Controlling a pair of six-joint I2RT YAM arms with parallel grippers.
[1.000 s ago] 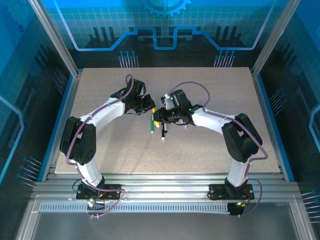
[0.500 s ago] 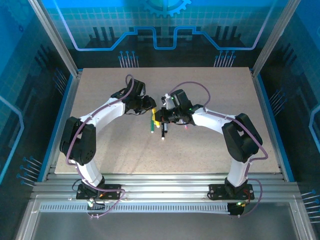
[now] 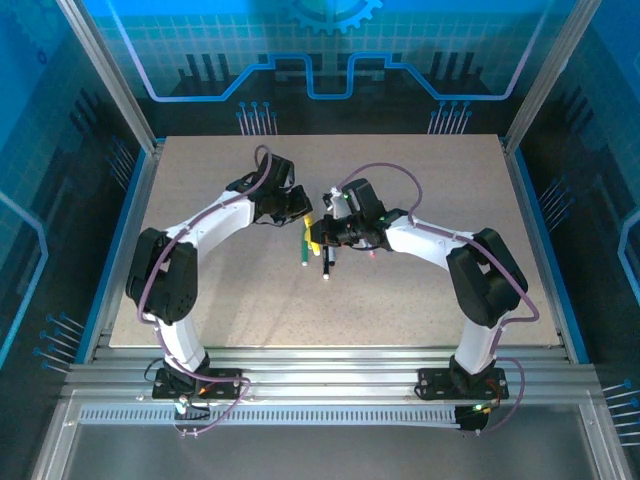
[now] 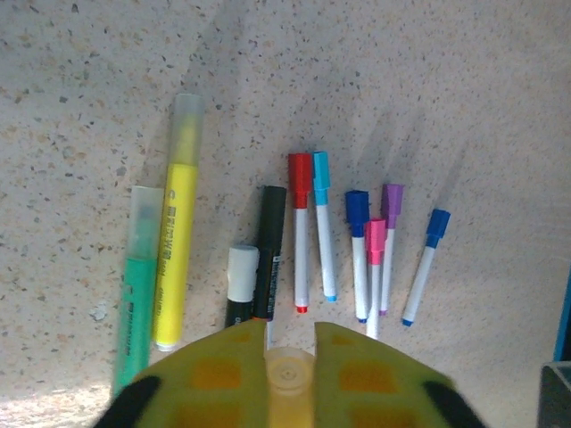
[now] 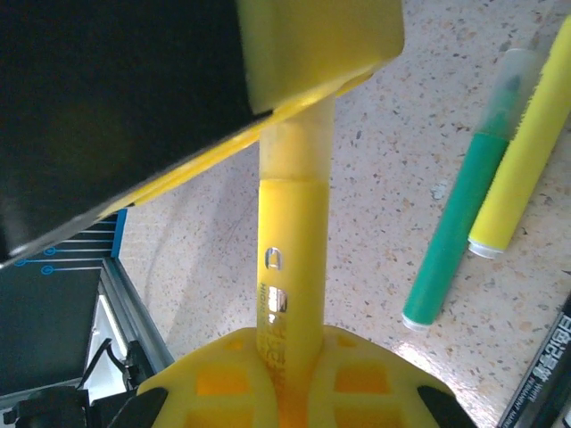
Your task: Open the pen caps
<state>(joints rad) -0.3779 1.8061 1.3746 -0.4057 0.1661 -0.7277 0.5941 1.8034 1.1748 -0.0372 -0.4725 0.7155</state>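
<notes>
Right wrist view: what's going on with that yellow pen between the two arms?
The right pincer is shut on the barrel of a yellow plastic highlighter, held off the table. The left pincer is clamped on its translucent cap, which looks fully seated. Below lie a green highlighter, a second yellow highlighter, black markers and thin white pens with coloured caps on.

A translucent cap (image 5: 299,152) is seated on a yellow highlighter (image 5: 290,267) held above the bench (image 5: 401,178). Lying on it, fitted on thin pens (image 4: 301,267): red cap (image 4: 300,168), cyan cap (image 4: 321,165), dark blue cap (image 4: 357,205), pink cap (image 4: 376,239), purple cap (image 4: 393,198), blue cap (image 4: 437,223).
</notes>
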